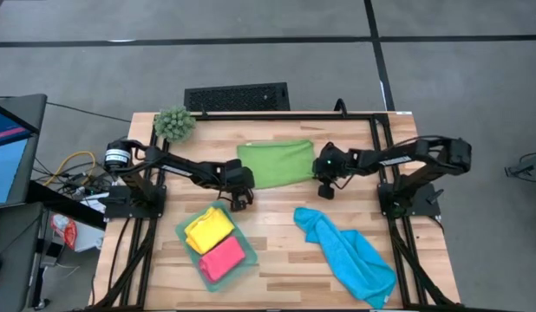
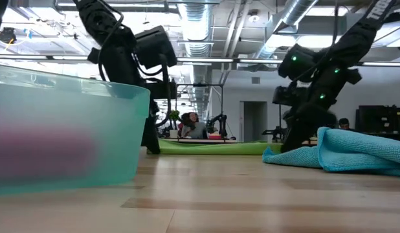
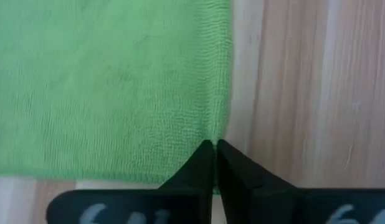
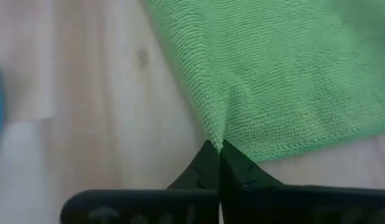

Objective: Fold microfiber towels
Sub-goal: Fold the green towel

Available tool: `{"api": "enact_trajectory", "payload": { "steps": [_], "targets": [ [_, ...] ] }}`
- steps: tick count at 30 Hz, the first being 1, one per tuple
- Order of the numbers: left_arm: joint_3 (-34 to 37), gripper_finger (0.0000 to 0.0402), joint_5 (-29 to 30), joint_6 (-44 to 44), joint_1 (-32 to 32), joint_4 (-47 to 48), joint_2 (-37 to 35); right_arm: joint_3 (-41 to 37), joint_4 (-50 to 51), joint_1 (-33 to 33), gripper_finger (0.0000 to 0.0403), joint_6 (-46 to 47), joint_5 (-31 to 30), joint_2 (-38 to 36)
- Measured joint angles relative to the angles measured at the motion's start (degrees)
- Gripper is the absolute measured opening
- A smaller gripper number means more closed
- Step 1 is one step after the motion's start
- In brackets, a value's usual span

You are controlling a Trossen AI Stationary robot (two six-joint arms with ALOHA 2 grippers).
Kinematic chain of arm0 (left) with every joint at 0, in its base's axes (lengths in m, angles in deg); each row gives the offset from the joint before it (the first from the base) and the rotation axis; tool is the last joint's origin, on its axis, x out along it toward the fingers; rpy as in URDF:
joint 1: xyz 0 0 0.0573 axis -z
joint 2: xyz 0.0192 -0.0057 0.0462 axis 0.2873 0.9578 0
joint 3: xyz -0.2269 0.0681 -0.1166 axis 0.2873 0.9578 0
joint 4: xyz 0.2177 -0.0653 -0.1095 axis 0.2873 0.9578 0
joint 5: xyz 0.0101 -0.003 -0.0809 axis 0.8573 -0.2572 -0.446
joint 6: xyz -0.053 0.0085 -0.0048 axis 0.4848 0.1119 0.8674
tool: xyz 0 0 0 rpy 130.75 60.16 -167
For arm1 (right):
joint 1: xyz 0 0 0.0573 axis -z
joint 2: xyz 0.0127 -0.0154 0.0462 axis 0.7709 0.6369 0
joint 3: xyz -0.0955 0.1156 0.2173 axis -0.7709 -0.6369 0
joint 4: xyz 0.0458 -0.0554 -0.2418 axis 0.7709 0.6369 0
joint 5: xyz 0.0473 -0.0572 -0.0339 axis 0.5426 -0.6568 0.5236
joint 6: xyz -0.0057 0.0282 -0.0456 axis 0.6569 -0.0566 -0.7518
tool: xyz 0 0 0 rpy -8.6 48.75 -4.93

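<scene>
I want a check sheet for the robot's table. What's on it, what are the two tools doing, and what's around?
Surface: wooden table, bare between items.
Job's things: green towel flat; blue towel crumpled; yellow towel and pink towel folded in the tray.
Clutter: spiky plant ball.
Grippers: left tool and right tool each shut on a green towel edge.
Cables: bundle by the left arm's base.
Surroundings: person far behind.

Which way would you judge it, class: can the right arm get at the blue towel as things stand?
Probably not at once. The right gripper is shut on the green towel's corner and must let go first. After that, the blue towel lies uncovered on the table on that arm's side.
</scene>
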Motion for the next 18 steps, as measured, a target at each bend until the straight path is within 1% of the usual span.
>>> {"api": "enact_trajectory", "payload": {
  "steps": [2,6,11,14,18],
  "targets": [
    [-1.91,0.0007,-0.22,1.18,0.77,2.62,0.24,-0.10,1.80,-0.89,0.0009,1.45,0.23,-2.12],
    [-6.24,0.0007,-1.01,2.02,2.31,7.78,0.20,-0.10,4.81,-1.62,0.0029,4.76,0.07,-7.62],
    [-11.50,0.0003,-0.75,2.59,2.81,13.89,0.09,-0.01,7.53,-0.48,0.0032,6.41,-1.33,-12.54],
    [-14.77,0.0003,0.86,2.38,2.26,17.55,0.02,0.73,8.63,0.89,0.0025,7.29,-1.32,-14.18],
    [-16.75,0.0004,3.05,2.00,0.47,20.18,-0.02,4.84,12.68,3.13,0.0019,7.25,-1.20,-14.43]
  ]
}}
